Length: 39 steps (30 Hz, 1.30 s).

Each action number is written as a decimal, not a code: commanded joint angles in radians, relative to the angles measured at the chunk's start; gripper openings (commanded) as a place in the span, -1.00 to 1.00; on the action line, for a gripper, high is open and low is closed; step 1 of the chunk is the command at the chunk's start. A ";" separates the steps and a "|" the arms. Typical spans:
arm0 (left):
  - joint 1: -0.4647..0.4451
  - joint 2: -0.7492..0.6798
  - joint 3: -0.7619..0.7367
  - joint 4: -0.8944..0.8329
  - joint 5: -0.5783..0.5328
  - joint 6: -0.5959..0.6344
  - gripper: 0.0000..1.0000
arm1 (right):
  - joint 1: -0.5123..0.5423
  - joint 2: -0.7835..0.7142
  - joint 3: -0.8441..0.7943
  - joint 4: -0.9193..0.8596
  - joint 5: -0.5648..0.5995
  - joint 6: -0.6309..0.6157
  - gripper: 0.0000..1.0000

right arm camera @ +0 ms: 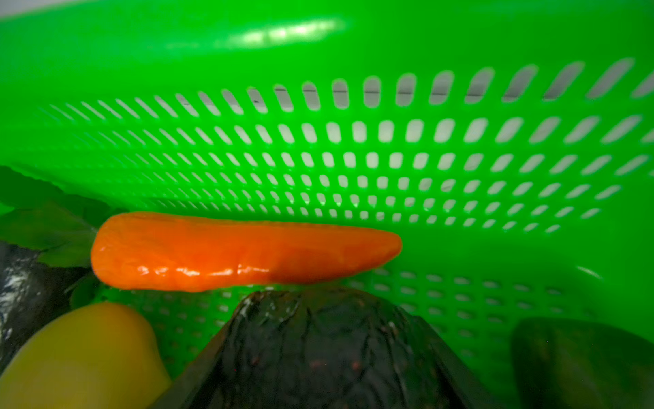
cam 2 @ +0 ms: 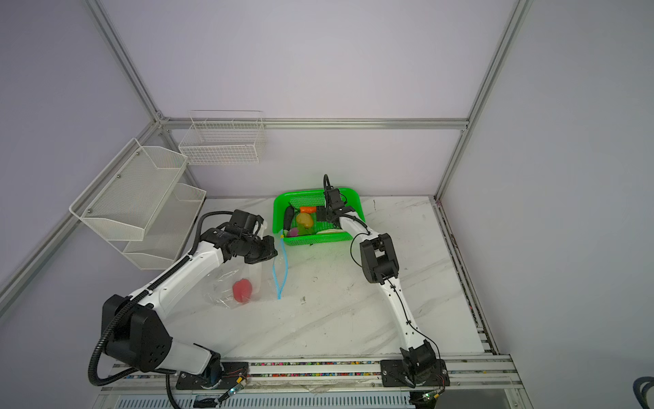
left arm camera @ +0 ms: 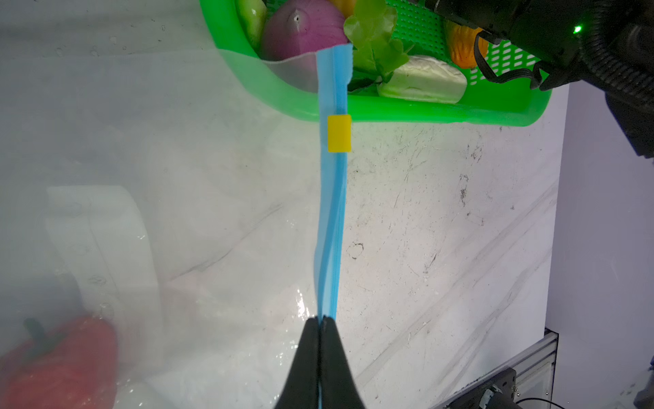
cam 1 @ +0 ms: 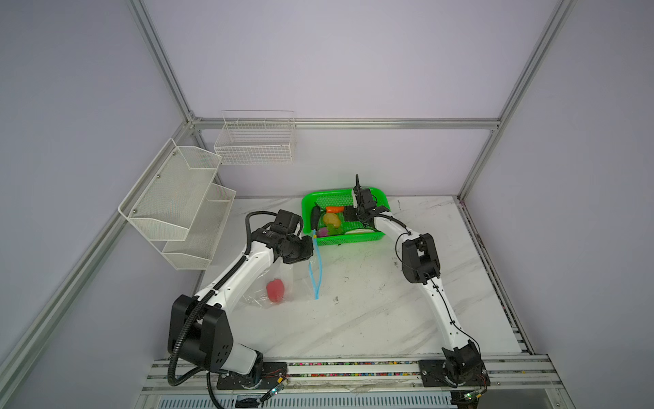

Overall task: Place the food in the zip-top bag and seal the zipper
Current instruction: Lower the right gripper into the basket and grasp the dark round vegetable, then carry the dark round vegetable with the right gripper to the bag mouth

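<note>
The clear zip-top bag (cam 1: 283,279) lies on the table with a red pepper (cam 1: 275,290) inside. My left gripper (left arm camera: 321,320) is shut on its blue zipper (left arm camera: 332,212), short of the yellow slider (left arm camera: 339,133), and holds that edge up. The rest of the food sits in the green basket (cam 1: 354,239): carrot (right arm camera: 240,251), potato (right arm camera: 81,354), eggplant (cam 1: 315,216), onion (left arm camera: 304,32), radish (left arm camera: 424,79), green leaves (left arm camera: 375,39). My right gripper (right arm camera: 460,354) is down inside the basket, closed on a dark avocado. Its fingers (right arm camera: 325,347) stand apart just short of the carrot, with the avocado between them.
A white mesh shelf (cam 1: 177,202) hangs on the left wall and a wire basket (cam 1: 254,141) on the back wall. The bag's mouth edge rests against the green basket's near corner (left arm camera: 283,99). A metal rail (cam 1: 354,364) runs along the table's front.
</note>
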 commanded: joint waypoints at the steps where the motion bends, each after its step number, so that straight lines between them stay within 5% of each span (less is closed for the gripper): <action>1: -0.006 -0.030 -0.003 0.031 0.024 0.009 -1.00 | -0.012 -0.103 -0.054 0.077 -0.034 0.006 0.23; 16: -0.005 -0.042 -0.025 0.061 0.049 -0.003 -1.00 | -0.019 -0.287 -0.252 0.143 -0.107 -0.029 0.13; 30: -0.007 -0.047 -0.031 0.066 0.043 -0.031 -1.00 | 0.052 -0.809 -0.920 0.285 -0.285 0.053 0.06; 39: -0.011 -0.084 -0.020 0.073 0.048 -0.046 -1.00 | 0.198 -0.946 -1.138 0.386 -0.442 0.105 0.02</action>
